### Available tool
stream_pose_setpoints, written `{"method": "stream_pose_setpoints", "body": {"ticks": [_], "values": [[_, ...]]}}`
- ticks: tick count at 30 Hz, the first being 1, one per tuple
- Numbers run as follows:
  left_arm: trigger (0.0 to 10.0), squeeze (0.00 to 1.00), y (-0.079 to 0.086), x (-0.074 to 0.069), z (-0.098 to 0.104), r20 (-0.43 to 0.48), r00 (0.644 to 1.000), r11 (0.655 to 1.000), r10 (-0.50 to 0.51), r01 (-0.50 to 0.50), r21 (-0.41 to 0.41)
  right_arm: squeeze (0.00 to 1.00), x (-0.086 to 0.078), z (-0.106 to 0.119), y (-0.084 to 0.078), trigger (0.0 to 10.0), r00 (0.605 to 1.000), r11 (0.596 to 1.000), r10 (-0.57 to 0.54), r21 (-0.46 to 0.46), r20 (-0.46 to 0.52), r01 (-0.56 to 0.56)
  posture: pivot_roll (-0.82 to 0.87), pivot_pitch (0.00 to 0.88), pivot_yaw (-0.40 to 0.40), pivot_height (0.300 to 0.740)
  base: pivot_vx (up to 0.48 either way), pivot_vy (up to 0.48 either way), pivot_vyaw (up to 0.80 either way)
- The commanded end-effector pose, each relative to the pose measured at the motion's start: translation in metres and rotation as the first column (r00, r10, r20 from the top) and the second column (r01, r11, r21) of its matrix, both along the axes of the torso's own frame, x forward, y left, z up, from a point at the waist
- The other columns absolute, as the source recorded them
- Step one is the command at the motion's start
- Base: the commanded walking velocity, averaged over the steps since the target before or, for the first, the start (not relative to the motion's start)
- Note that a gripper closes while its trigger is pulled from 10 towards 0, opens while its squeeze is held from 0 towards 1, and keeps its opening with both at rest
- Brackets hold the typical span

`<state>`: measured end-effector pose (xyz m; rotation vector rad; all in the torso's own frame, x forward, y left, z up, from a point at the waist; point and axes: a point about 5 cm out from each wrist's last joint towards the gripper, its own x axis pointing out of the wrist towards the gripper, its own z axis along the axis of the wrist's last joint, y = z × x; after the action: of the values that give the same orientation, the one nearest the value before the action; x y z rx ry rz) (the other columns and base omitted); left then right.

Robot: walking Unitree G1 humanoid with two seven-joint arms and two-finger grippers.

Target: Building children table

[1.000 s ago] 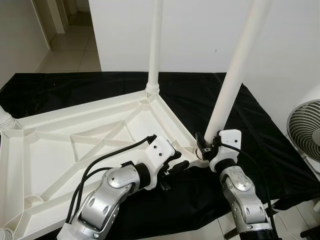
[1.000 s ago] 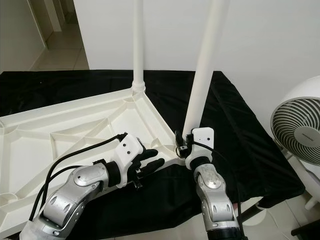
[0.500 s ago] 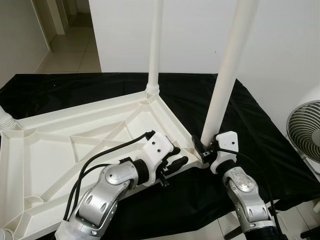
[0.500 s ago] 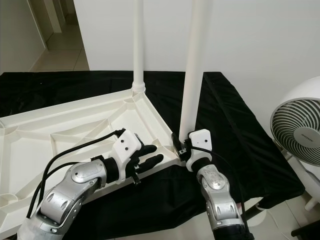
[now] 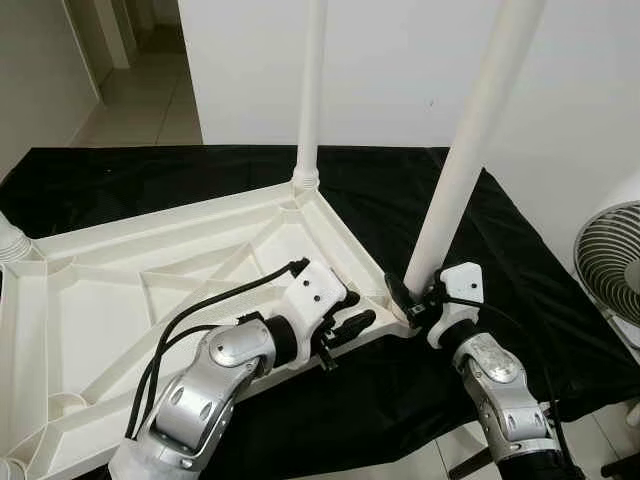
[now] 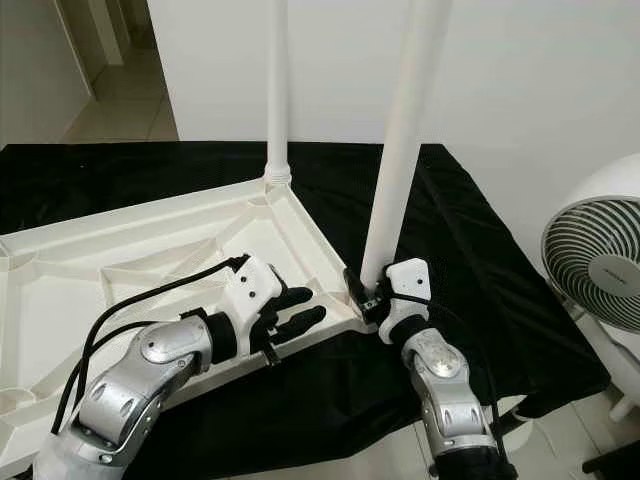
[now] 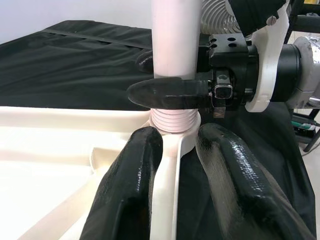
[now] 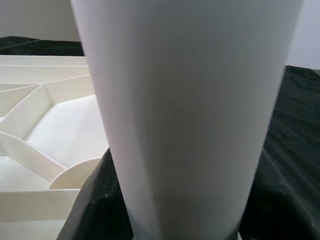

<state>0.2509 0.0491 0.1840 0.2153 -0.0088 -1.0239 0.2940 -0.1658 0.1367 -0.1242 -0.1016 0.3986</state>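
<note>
The white children's table top lies upside down on a black cloth, its ribs facing up. One white leg stands upright in the far corner. A second white leg leans to the right over the near right corner, and my right gripper is shut on its lower end. The leg's threaded end sits at the corner socket. My left gripper is open at the table top's near rim just left of that corner, one finger on each side of the rim.
The black cloth covers the low surface under the table top. A white fan stands at the right. Further leg stubs show at the left edge and at the lower left corner. A white wall is close behind.
The held leg leaned right less half a second ago and now leans further right again. My left gripper has shifted slightly left along the rim since one second ago.
</note>
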Motion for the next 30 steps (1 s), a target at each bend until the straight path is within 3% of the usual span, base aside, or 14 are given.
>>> {"method": "stream_pose_setpoints", "body": {"ticks": [1,16,30], "values": [[10.0,0.0,0.0,0.0,0.004,0.011,1.0,1.0,0.021,-0.021,-0.009,0.0,-0.004,-0.026,-0.008,10.0,0.99,0.999,-0.025,0.035,-0.142,0.03,0.03,0.061,-0.012,0.74,0.0,0.0,0.0],[10.0,0.0,0.002,-0.003,0.005,0.011,1.0,1.0,0.022,-0.022,-0.007,0.0,-0.004,-0.048,-0.017,10.0,0.96,0.993,-0.081,0.059,-0.266,0.1,0.04,0.06,-0.017,0.74,0.0,0.0,0.0],[10.0,0.0,0.002,-0.004,0.006,0.007,1.0,1.0,0.025,-0.025,-0.007,0.0,-0.004,-0.052,-0.024,10.0,0.949,0.983,-0.12,0.097,-0.293,0.154,0.05,0.065,-0.018,0.74,0.0,0.0,0.0]]}}
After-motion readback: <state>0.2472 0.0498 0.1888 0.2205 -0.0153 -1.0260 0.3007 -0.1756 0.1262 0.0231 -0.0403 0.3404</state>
